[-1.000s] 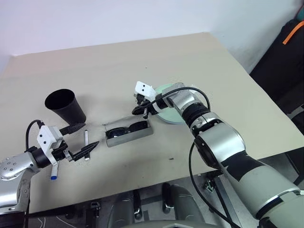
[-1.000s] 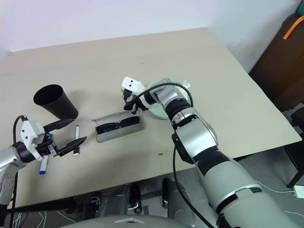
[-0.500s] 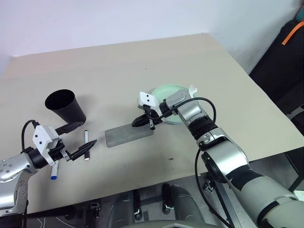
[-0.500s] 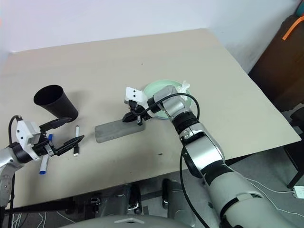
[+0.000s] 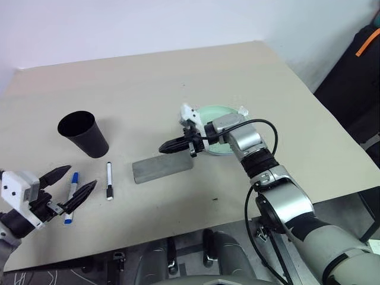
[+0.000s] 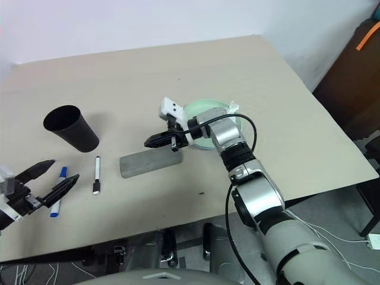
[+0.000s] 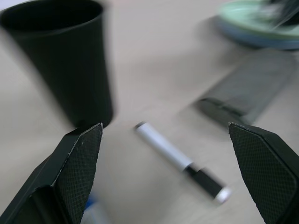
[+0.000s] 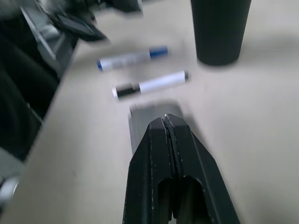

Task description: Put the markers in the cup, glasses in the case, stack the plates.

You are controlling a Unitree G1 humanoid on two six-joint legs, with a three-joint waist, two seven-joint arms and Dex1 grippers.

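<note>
From the head camera, the grey case (image 5: pixel 162 168) is lidded shut mid-table, the black cup (image 5: pixel 84 133) upright off to its left, and the black-capped marker (image 5: pixel 109 180) flat between them, the blue-capped marker (image 5: pixel 71 189) flat by the left gripper. The mint green plate (image 5: pixel 221 138) sits on the blue one.

Left wrist: left gripper (image 7: pixel 168 175) spread wide, empty, black-capped marker between its fingers.

Right wrist: right gripper (image 8: pixel 167 122) pinched together over the case.

My worry: those thin pens could roll or skid off when pinched.
</note>
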